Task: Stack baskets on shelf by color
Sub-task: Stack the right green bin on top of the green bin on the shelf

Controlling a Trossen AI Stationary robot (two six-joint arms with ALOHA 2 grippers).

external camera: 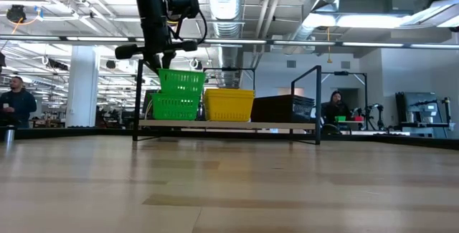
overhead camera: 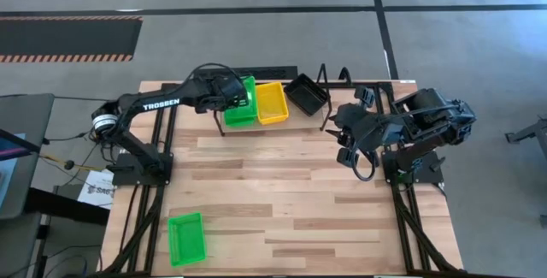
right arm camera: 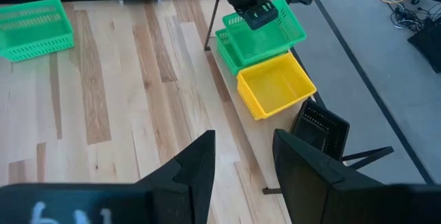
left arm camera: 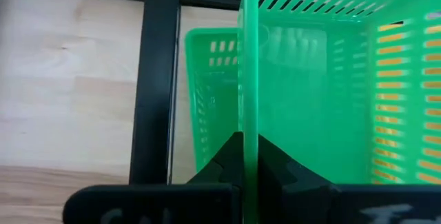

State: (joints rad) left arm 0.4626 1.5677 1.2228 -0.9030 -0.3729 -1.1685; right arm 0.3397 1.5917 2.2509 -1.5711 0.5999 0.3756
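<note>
Low view, wooden tabletop (external camera: 229,190), open workshop; left fingers (left arm camera: 238,162) clenched on green basket (external camera: 181,82); right fingers (right arm camera: 200,165) released.

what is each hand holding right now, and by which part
The left hand is shut on a green basket's side wall at the rim, over another green basket on the shelf. The right hand is open and empty.

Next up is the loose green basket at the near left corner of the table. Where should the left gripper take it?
Probably on a long side wall at the rim, coming from straight above. The loose green basket lies upright and open-topped with nothing around it, so one finger can go inside and one outside, the way the left gripper pinches its green basket.
</note>
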